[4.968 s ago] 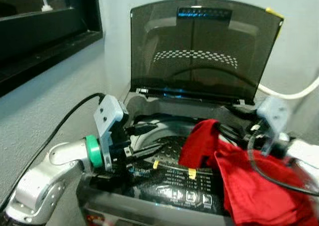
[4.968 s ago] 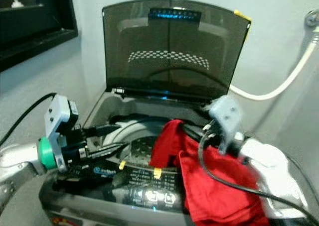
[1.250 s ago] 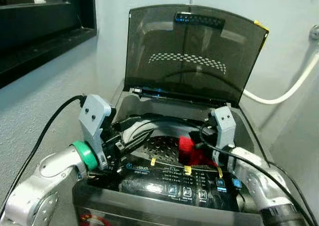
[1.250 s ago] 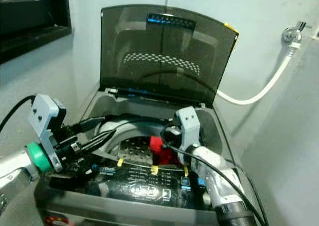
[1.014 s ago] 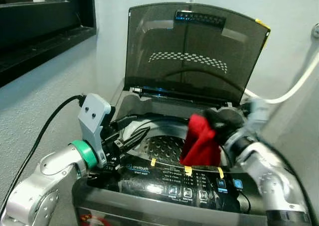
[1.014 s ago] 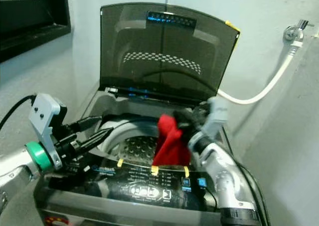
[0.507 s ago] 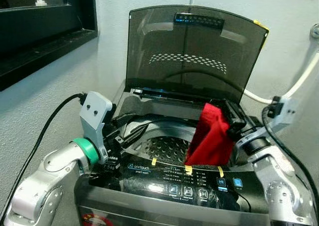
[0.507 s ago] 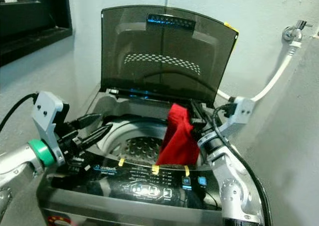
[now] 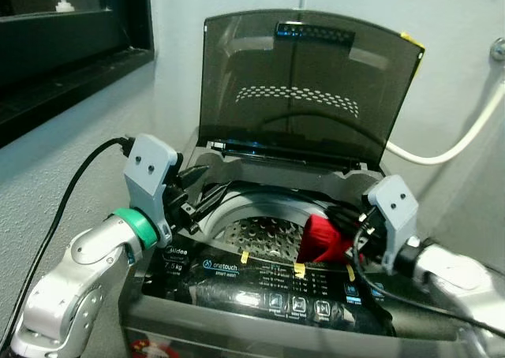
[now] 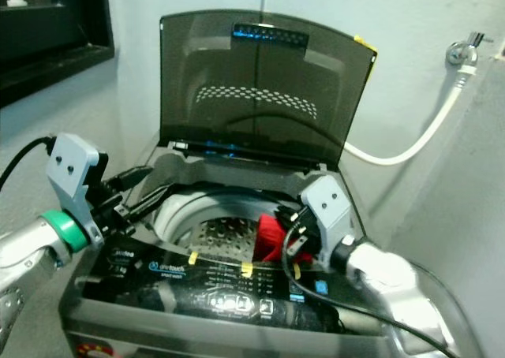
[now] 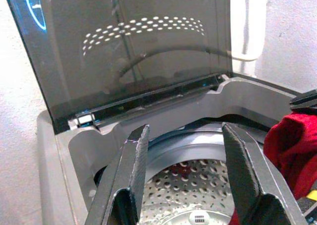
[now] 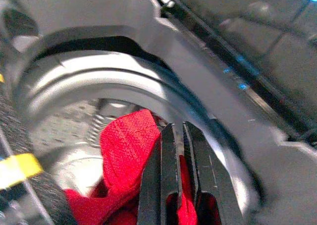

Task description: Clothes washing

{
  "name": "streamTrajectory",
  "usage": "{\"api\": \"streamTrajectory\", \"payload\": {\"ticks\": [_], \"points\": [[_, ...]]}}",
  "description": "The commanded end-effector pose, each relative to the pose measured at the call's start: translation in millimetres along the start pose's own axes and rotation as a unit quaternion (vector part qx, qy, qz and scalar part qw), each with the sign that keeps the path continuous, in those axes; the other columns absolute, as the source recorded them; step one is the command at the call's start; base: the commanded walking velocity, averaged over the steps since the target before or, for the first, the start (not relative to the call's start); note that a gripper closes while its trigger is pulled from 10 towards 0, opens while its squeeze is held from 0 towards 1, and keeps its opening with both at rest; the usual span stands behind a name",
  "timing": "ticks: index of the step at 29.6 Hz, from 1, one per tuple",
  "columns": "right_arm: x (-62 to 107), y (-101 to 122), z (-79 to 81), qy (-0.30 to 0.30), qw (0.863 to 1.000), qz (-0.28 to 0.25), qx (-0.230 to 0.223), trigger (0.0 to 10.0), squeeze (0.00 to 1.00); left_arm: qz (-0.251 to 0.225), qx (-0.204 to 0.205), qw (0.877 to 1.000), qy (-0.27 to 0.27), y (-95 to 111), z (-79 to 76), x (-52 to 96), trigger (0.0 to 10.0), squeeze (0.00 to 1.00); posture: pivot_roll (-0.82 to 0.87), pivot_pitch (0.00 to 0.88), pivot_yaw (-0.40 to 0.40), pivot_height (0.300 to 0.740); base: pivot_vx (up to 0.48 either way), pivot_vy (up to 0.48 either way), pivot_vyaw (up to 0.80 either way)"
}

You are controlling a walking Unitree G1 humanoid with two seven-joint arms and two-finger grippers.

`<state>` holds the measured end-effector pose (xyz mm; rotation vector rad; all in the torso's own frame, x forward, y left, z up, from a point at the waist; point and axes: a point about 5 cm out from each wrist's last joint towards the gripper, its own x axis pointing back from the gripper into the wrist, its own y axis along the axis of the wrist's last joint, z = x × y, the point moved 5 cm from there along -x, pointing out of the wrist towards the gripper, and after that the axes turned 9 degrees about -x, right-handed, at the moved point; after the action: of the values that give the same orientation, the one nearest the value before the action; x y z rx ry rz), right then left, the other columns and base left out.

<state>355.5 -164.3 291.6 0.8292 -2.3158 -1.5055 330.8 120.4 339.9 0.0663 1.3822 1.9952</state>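
One bunched red cloth (image 12: 130,145) pinched in right pincer (image 12: 179,136); left pincer (image 11: 185,150) spread empty.

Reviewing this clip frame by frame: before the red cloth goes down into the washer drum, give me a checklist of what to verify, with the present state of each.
1. Smoked translucent lid of the grey top-loading washing machine stands upright and open: ok.
2. Right gripper holds the red cloth: ok, fingers pressed together on the fabric.
3. Cloth inside the perforated metal drum: partly, its lower part hangs in while the right gripper still holds its top.
4. Left gripper out of the way: ok, open, hovering at the opening's left rim, holding nothing.
5. Drum free of other laundry: cannot tell, only part of its floor shows.
6. White hose away from the arms: ok.
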Motion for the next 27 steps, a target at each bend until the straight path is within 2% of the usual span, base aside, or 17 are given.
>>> {"api": "streamTrajectory", "payload": {"ticks": [1, 2, 3, 4, 5, 7, 12, 14, 16, 17, 18, 19, 22, 24, 25, 27], "points": [[1.2, 18, -3.9, 0.001, 0.999, -0.027, 0.033, 10.0, 0.01, -0.001, -0.002, 1.0, 0.0, -1, 0.7, -1.3, 10.0, 0.0, 0.1, 0.072, -0.013, 0.74, 0.0, 0.0, 0.0], [-1.6, 26, -10.7, -0.02, 0.998, -0.05, 0.013, 10.0, 1.0, -0.002, -0.002, 1.0, 0.0, -1, 0.0, -2.1, 10.0, 0.0, 0.1, 0.068, -0.012, 0.74, 0.0, 0.0, 0.0], [-1.6, 26, -10.7, -0.02, 0.998, -0.05, 0.013, 10.0, 1.0, -0.002, -0.002, 1.0, 0.0, -1, 0.0, -2.1, 10.0, 0.0, 0.1, 0.068, -0.012, 0.74, 0.0, 0.0, 0.0], [-5.4, 33, -15.9, -0.042, 0.996, -0.078, -0.031, 10.0, 1.0, -0.003, -0.001, 1.0, 0.0, -2, -0.8, -2.7, 10.0, 0.0, 0.1, 0.07, -0.012, 0.74, 0.0, 0.0, 0.0], [-5.4, 33, -15.9, -0.042, 0.996, -0.078, -0.031, 10.0, 1.0, -0.003, -0.001, 1.0, 0.0, -2, -0.8, -2.7, 10.0, 0.0, 0.1, 0.07, -0.012, 0.74, 0.0, 0.0, 0.0], [-9.8, 33, -22.3, -0.075, 0.99, -0.092, -0.071, 10.0, 1.0, -0.003, 0.001, 1.0, 0.001, -2, -1.7, -3.7, 10.0, 0.0, 0.1, 0.074, -0.015, 0.74, 0.0, 0.0, 0.0], [-10.4, 38, -29.4, -0.104, 0.983, -0.119, -0.092, 10.0, 1.0, -0.002, 0.002, 1.0, 0.003, -3, -1.4, -3.0, 10.0, 0.0, 0.11, 0.067, -0.011, 0.74, 0.0, 0.0, 0.0], [-13.7, 37, -45.6, -0.155, 0.976, -0.119, -0.099, 10.0, 1.0, 0.0, 0.004, 1.0, 0.001, -5, -2.8, -3.4, 10.0, 0.0, 0.1, 0.074, -0.013, 0.74, 0.0, 0.0, 0.0], [-15.7, 36, -50.9, -0.17, 0.974, -0.114, -0.098, 10.0, 1.0, 0.001, 0.005, 1.0, -0.001, -5, -3.8, -4.0, 10.0, 0.0, 0.1, 0.074, -0.014, 0.74, 0.0, 0.0, 0.0], [-17.2, 35, -54.1, -0.18, 0.968, -0.123, -0.124, 10.0, 0.28, -0.001, 0.005, 1.0, 0.0, -5, -4.4, -4.5, 10.0, 0.0, 0.1, 0.067, -0.013, 0.74, 0.0, 0.0, 0.0], [-17.1, 37, -54.9, -0.189, 0.96, -0.145, -0.15, 10.0, 0.0, -0.005, 0.007, 1.0, 0.008, -4, -2.6, -5.0, 10.0, 0.0, 0.1, 0.065, -0.013, 0.74, 0.0, 0.0, 0.0], [-16.3, 39, -55.3, -0.197, 0.952, -0.162, -0.17, 10.0, 0.0, -0.008, 0.008, 1.0, 0.014, -3, -1.2, -5.0, 10.0, 0.0, 0.1, 0.067, -0.017, 0.74, 0.0, 0.0, 0.0], [-16.3, 39, -55.3, -0.197, 0.952, -0.162, -0.17, 10.0, 0.0, -0.008, 0.008, 1.0, 0.014, -3, -1.2, -5.0, 10.0, 0.0, 0.1, 0.067, -0.017, 0.74, 0.0, 0.0, 0.0], [-16.1, 34, -49.2, -0.221, 0.929, -0.189, -0.228, 10.0, 0.0, -0.018, -0.001, 0.999, 0.049, 1, 8.0, -6.7, 10.0, 0.0, 0.11, 0.074, -0.023, 0.74, 0.0, 0.0, 0.0], [-18.6, 24, -39.4, -0.232, 0.921, -0.188, -0.249, 10.0, 0.0, -0.022, 0.003, 0.997, 0.073, 1, 13.0, -7.9, 10.0, 0.0, 0.11, 0.068, -0.017, 0.74, 0.0, 0.0, 0.0], [-18.6, 24, -39.4, -0.232, 0.921, -0.188, -0.249, 10.0, 0.0, -0.022, 0.003, 0.997, 0.073, 1, 13.0, -7.9, 10.0, 0.0, 0.11, 0.068, -0.017, 0.74, 0.0, 0.0, 0.0]]}}
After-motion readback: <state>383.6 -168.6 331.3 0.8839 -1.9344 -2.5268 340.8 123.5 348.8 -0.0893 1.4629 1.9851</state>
